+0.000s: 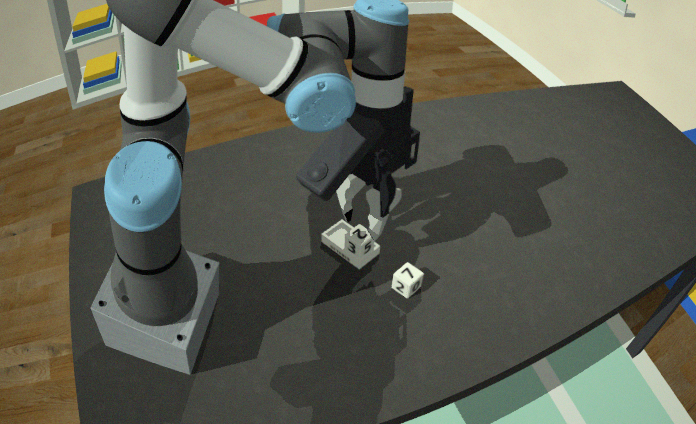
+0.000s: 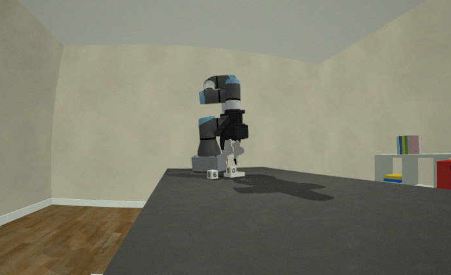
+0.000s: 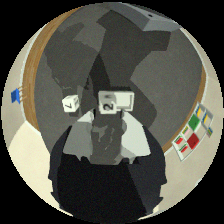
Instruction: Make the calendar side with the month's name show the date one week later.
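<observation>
The white tray [image 1: 329, 245] [image 2: 240, 174] [image 3: 133, 101] has small lettering on one long side, too small to read. One cube [image 1: 360, 243] [image 2: 231, 170] [image 3: 107, 106] sits in one end of it. A 3 faces the lettered side, a 2 is on top, a 5 faces the tray's end and a 0 the side opposite. The tray's other end is empty. The other cube [image 1: 407, 280] [image 2: 212, 174] [image 3: 71, 104] rests on the table beyond the cube's end, with 7 on top and 2, 0 and 6 on its sides. My gripper [image 1: 362, 221] [image 2: 231, 163] [image 3: 108, 109] is partly open and empty, just above the cube in the tray.
The robot's base [image 1: 153, 316] [image 2: 205, 163] stands on the dark table [image 1: 577, 131] [image 2: 288, 232], on the lettered side of the tray. The arm's shadow falls across the tray area. Shelves [image 1: 69, 57] [image 2: 409, 170] stand beyond the table.
</observation>
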